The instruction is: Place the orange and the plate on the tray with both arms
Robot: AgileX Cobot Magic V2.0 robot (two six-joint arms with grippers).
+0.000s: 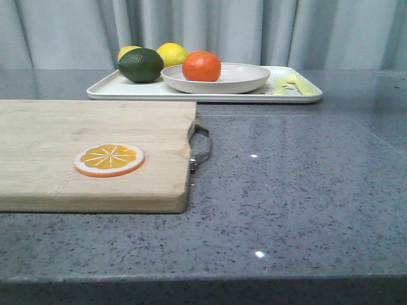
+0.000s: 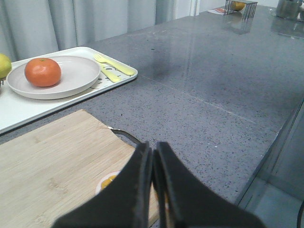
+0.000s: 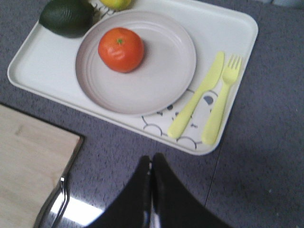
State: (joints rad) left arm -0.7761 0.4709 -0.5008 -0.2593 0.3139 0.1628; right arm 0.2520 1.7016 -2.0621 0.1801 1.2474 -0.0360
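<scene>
right tool closed, orange on plate — well apart

**Non-task items on counter**

Wooden cutting board with metal handle lies nearest, an orange slice disc on it. Farther back: dark green lime, two lemons, yellow knife and fork. Grey curtain behind.

Setting: looked like a staged kitchen-style test bench | Surface: speckled grey stone-look counter | Backdrop: pale grey curtains | Kitchen props: wooden cutting board, white tray bearing yellow plastic knife and fork
</scene>
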